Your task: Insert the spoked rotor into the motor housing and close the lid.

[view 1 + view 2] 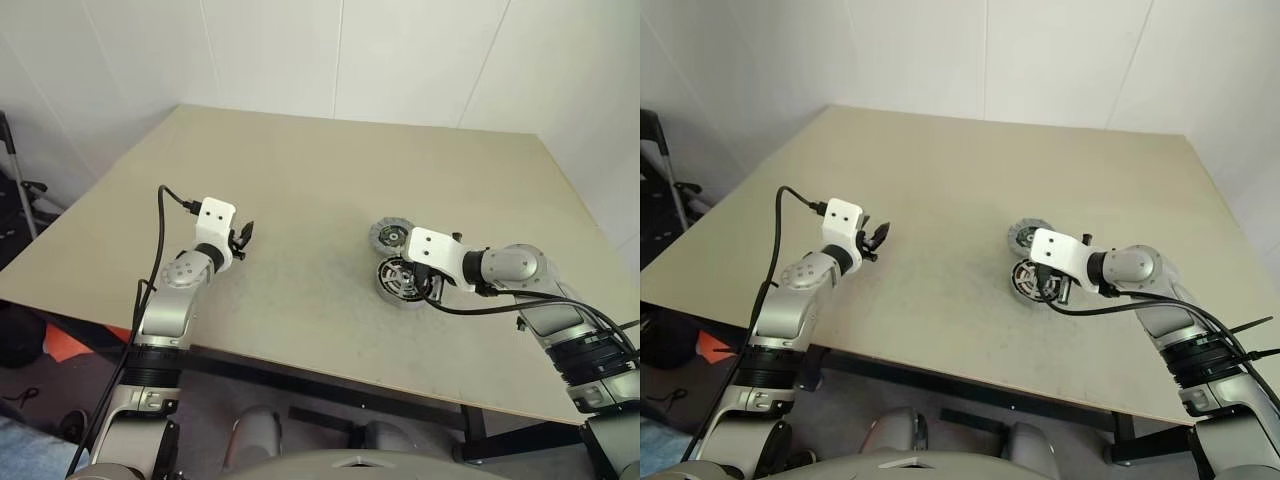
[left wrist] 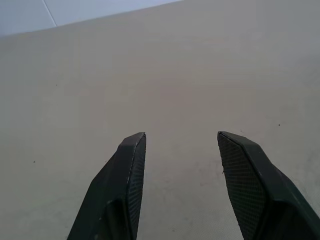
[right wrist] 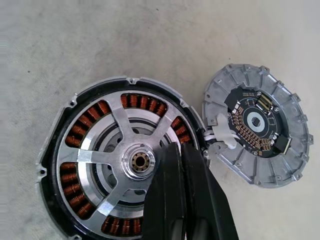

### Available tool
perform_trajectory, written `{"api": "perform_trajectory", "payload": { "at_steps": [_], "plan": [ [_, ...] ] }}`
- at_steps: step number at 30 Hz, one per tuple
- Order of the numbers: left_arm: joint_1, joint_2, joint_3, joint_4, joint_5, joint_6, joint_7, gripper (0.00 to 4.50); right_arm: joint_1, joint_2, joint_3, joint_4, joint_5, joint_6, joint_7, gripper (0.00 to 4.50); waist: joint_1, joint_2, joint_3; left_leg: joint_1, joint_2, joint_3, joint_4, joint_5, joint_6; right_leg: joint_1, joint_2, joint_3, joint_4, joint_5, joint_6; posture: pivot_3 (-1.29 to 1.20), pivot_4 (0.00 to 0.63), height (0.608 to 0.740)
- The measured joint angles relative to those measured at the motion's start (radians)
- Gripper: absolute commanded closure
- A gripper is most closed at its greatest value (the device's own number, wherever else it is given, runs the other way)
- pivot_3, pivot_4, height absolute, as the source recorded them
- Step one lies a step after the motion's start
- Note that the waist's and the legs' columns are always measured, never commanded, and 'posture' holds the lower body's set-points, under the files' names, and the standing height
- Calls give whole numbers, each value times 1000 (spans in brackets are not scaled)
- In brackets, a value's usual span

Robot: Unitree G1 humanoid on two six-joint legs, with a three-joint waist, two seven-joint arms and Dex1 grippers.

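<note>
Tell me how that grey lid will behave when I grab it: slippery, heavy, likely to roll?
The lid looks like stiff cast metal, so probably heavy for its size. It lies flat on the table, so rolling seems unlikely unless tipped on edge. Its ribbed rim should give grip, though wires appear to tie it to the motor housing.

Right end effector [image 1: 1065,290] over motor housing [image 1: 1030,277] beside lid [image 1: 1024,236].

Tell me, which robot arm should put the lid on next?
Probably the right. The right gripper, fingers shut, hovers over the motor housing, where the spoked rotor already sits, and the lid lies right beside it. The left gripper is open, far across the table.
</note>
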Motion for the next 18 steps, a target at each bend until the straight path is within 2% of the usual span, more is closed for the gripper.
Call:
{"api": "perform_trajectory", "payload": {
  "at_steps": [5,8,13,18],
  "plan": [
    [-5,-3,-6,2,0,-1,0,2086,-56,-95,-17,-131,41,18,102,4476,0,0,0,-2,0,0,-1,0,0,-3,0,0,0,3,-5,0,0,740],
    [-7,-3,-7,8,1,-4,0,2086,-56,-179,-2,-131,27,-38,186,3878,5,0,0,-3,0,0,-1,-1,1,-2,0,0,-2,3,-5,0,0,740],
    [-7,-9,-9,14,1,-13,3,2086,-43,-199,78,-80,-81,-175,199,2247,1,0,0,-5,0,0,-1,-1,2,-4,0,0,-3,3,-5,0,0,740],
    [-4,-15,-10,14,2,-13,4,2086,-32,-199,88,-75,-103,-259,203,2247,0,0,0,-6,0,0,-1,-1,2,-5,0,0,-2,3,-5,0,0,740]
  ]
}}
